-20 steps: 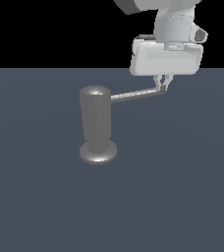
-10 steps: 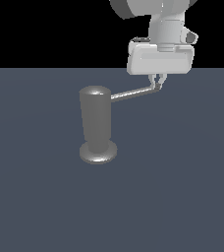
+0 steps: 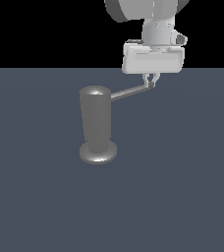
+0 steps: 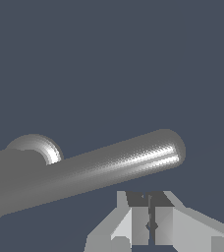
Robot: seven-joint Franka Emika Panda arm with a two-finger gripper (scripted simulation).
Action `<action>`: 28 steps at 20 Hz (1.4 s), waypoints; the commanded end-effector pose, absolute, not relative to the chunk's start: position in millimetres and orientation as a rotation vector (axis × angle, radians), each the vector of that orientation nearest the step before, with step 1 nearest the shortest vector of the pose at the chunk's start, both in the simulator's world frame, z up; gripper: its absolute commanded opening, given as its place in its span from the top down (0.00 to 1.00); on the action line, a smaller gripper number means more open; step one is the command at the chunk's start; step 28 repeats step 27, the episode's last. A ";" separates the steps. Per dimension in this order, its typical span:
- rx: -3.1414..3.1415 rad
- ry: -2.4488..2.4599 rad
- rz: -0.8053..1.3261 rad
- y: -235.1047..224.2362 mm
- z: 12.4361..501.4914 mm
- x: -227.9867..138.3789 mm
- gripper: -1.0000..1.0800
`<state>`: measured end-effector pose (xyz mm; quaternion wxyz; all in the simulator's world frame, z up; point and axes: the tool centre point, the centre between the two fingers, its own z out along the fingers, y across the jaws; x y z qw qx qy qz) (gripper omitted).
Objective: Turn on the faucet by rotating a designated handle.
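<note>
— What sits nearest your wrist camera?

— My gripper (image 4: 151,224), fingers pressed together, holding nothing, just beside the handle (image 4: 109,167), near its rounded tip.

— And beyond?

— The handle (image 3: 130,91) projects sideways from the top of the upright faucet (image 3: 97,123), whose disc base rests on the grey floor (image 3: 182,197).
</note>
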<state>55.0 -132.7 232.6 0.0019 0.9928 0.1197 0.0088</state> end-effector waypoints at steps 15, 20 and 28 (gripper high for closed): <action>3.118 0.386 0.008 -106.3 221.6 102.8 1.00; 3.118 0.384 0.005 -101.6 220.6 115.3 1.00; 3.119 0.380 0.001 -96.8 219.1 129.5 1.00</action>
